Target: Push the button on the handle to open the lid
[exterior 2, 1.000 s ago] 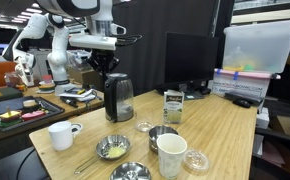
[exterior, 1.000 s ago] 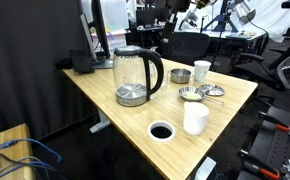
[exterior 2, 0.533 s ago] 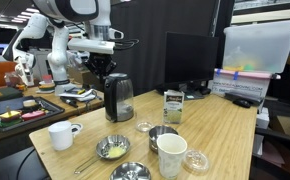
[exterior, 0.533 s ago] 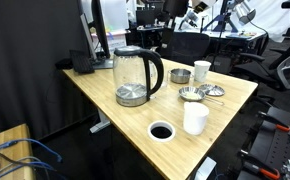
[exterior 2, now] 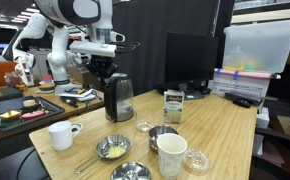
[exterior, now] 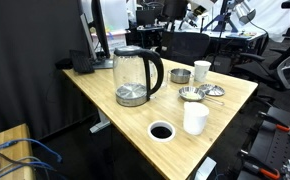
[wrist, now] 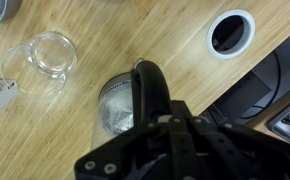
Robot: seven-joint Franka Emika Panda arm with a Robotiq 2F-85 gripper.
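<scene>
A white mug stands at the near left of the wooden worktop in an exterior view, with a small steel bowl just right of it. Farther back, the glass kettle sits upright on its steel base, with the robot's gripper hanging directly over it, close above the top. How far the jaws are parted cannot be told from any view, and nothing can be seen in their hold. In the wrist view, the handle curves as a thick black arc out from under the gripper's dark body. In an exterior view, the lid lies shut on the kettle, the handle on its right side. A tall white cup stands nearer, to the right.
</scene>
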